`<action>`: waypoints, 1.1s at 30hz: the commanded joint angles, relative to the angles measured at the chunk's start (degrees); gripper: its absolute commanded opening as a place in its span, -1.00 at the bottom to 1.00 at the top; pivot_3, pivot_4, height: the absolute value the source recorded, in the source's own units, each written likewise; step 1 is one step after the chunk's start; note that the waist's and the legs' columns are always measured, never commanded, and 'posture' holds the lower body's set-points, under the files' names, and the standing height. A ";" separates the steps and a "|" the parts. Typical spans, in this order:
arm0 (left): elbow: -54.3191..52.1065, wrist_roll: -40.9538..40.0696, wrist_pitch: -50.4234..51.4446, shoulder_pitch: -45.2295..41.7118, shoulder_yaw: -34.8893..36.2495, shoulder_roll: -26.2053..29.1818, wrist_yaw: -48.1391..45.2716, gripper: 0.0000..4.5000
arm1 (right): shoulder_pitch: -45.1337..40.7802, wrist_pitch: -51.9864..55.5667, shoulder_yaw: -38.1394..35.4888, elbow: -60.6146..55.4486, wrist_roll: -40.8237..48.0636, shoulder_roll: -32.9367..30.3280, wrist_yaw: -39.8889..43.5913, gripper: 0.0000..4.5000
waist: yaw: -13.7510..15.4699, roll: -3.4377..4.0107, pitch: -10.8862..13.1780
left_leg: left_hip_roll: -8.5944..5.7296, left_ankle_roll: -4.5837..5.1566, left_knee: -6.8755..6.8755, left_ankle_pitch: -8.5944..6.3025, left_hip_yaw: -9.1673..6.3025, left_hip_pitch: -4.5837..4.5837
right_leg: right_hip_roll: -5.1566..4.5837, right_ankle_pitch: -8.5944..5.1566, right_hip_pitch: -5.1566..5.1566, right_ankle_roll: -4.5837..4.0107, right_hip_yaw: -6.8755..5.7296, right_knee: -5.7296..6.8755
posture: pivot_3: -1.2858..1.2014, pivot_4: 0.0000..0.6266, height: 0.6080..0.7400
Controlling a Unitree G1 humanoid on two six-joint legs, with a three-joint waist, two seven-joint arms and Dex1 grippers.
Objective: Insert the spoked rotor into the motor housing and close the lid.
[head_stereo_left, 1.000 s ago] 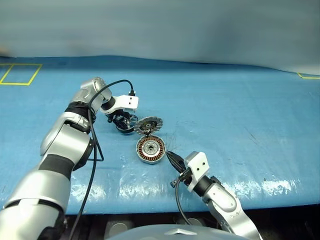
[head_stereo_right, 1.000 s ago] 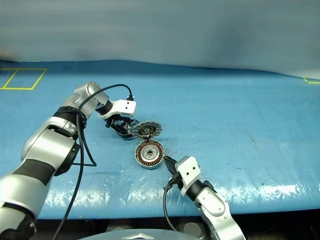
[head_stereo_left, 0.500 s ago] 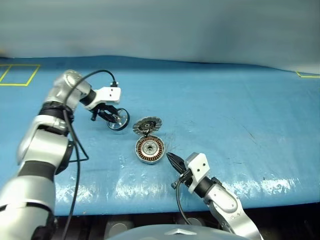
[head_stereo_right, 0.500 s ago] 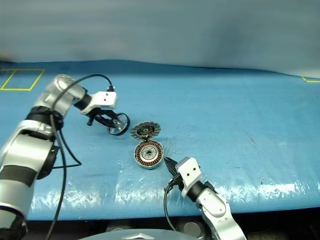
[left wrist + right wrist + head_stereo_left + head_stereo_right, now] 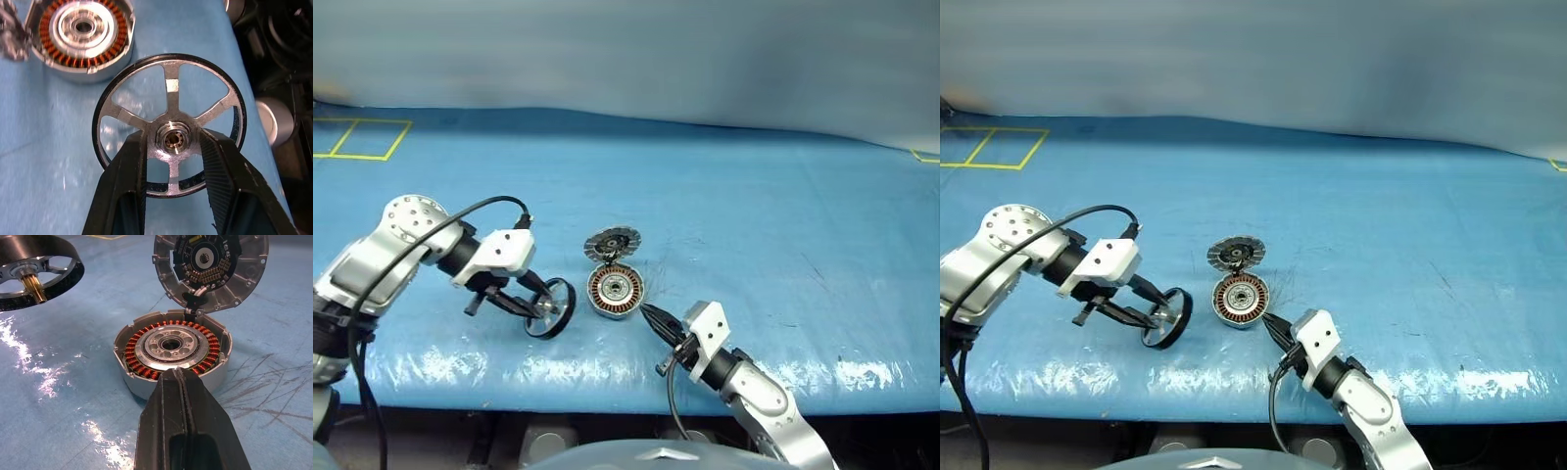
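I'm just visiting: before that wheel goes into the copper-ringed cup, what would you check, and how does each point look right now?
1. Spoked rotor gripped: ok, left gripper pinches its centre hub.
2. Motor housing empty: ok, windings and centre bare.
3. Lid out of the way: ok, hinged open, standing up behind.
4. Rotor over housing: not ok, it hangs off to one side.
5. Right gripper clear of the opening: cannot tell, its shut tips sit at the housing's near rim.
6. Rotor level: not ok, tilted.

Lab test bench — blue mat (image 5: 754,215), yellow tape squares (image 5: 362,139).
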 commanded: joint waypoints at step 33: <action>4.07 18.37 14.20 -14.70 -15.43 -15.41 14.08 -0.44 | -2.25 -6.30 -0.25 10.79 -1.93 2.01 1.86 -1.00 | -0.66 0.05 0.09 | -0.08 0.00 -0.08 0.01 0.01 -0.03 | 0.04 0.05 -0.06 0.08 0.12 -0.02 | 0.03 -0.52 1.00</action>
